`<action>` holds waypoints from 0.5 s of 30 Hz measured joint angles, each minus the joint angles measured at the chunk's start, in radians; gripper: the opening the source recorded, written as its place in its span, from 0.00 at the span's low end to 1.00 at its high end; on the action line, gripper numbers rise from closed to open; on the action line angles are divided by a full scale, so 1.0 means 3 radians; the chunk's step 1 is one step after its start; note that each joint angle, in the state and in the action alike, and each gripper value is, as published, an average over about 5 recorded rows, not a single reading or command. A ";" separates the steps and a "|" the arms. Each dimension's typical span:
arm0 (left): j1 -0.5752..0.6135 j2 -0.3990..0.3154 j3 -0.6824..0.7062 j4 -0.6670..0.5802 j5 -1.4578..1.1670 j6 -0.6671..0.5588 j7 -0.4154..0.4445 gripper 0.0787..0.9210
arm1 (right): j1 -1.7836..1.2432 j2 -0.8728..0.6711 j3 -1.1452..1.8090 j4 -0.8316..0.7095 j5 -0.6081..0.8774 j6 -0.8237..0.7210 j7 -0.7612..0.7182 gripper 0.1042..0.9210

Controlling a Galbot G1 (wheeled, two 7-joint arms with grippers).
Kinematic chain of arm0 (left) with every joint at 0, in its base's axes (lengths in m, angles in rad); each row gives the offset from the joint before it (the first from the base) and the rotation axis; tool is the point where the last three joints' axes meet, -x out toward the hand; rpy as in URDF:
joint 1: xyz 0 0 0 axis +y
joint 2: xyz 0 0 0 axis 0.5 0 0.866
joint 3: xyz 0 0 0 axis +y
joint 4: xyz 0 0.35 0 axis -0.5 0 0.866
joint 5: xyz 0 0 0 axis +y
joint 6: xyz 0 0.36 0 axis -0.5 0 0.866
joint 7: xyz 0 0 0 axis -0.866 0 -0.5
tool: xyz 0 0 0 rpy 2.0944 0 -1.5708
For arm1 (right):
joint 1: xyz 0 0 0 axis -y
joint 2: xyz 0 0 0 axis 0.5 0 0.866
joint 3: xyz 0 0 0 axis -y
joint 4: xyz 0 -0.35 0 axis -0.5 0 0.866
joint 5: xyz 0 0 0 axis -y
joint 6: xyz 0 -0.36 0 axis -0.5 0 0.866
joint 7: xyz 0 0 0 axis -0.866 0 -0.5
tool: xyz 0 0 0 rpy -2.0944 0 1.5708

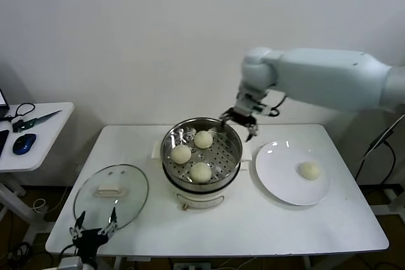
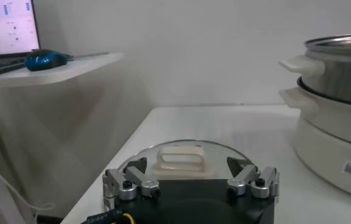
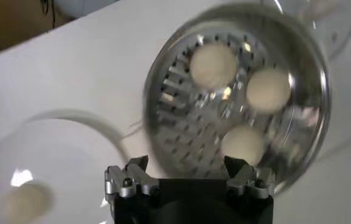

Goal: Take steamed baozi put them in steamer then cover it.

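Third steamed baozi [image 1: 203, 139] lies released in the steamer [image 1: 235, 156]; right pincer [image 1: 240, 124], wide open and empty, is positioned above the rim. The plate's [image 1: 278, 184] last bun [image 1: 309, 170] is to be fetched next.

A bulky pale blue-white right arm [image 1: 329, 77] ends in a black gripper [image 1: 239, 120] with silver-screwed metal fingers [image 3: 126, 182]
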 measured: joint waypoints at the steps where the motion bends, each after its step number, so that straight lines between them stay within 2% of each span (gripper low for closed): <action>1: -0.0001 0.0000 0.0005 0.0000 0.0001 -0.0001 0.0001 0.88 | 0.0008 -0.0095 -0.0034 -0.0036 0.0050 -0.0062 -0.0010 0.88; 6: -0.0023 -0.0005 0.0013 -0.0008 0.0017 0.0001 0.0019 0.88 | -0.0141 -0.0537 -0.0026 -0.0234 0.0107 -0.0335 -0.0024 0.88; 15: -0.0014 -0.0013 -0.0016 -0.0021 0.0022 0.0011 0.0028 0.88 | -0.0968 -0.0950 0.0584 -0.0674 -0.0225 -0.0606 0.0001 0.88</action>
